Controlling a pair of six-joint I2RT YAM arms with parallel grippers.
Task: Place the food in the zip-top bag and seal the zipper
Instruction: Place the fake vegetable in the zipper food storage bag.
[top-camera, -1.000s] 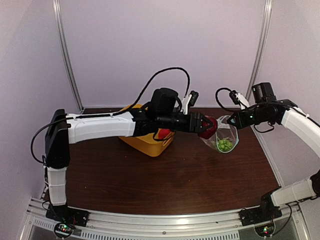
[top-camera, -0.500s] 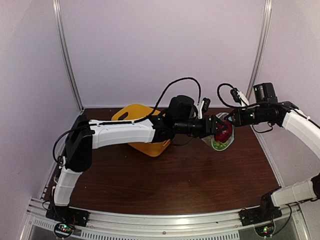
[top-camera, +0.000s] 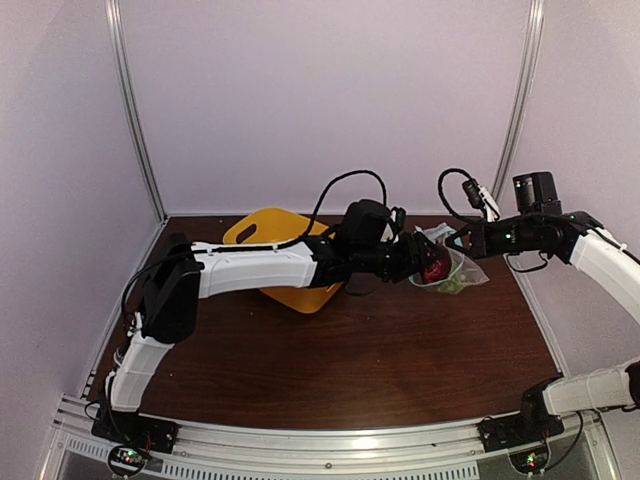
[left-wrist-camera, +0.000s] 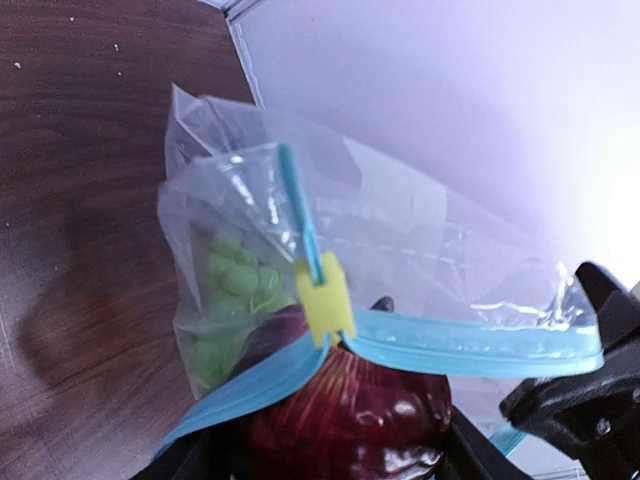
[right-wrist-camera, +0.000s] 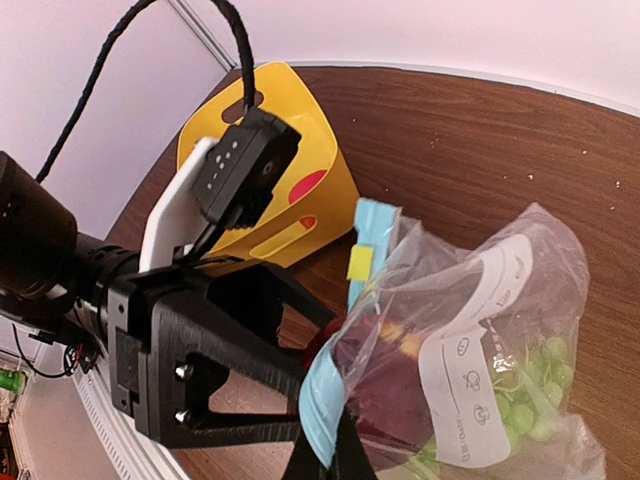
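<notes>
The clear zip-top bag (top-camera: 462, 272) hangs at the back right, with the green grape bunch (left-wrist-camera: 228, 282) inside. Its light blue zipper (left-wrist-camera: 470, 345) stands open, with a yellow slider (left-wrist-camera: 322, 302) on it. My left gripper (top-camera: 428, 264) is shut on the dark maroon fruit (left-wrist-camera: 350, 420) and holds it in the bag's mouth. In the right wrist view the maroon fruit (right-wrist-camera: 400, 385) shows through the plastic beside the white label (right-wrist-camera: 480, 380). My right gripper (right-wrist-camera: 325, 452) is shut on the bag's zipper edge (right-wrist-camera: 318, 400). Something pink-red (right-wrist-camera: 305, 186) shows through the basket's slot.
The yellow plastic basket (top-camera: 268, 232) stands at the back, left of the bag, under my left arm. A dark wooden table (top-camera: 380, 360) lies below. Metal frame posts stand at the back corners, and a rail runs along the near edge.
My left gripper has moved right with the maroon fruit, from just outside the bag into its mouth. The bag's filled end has swung to the right.
</notes>
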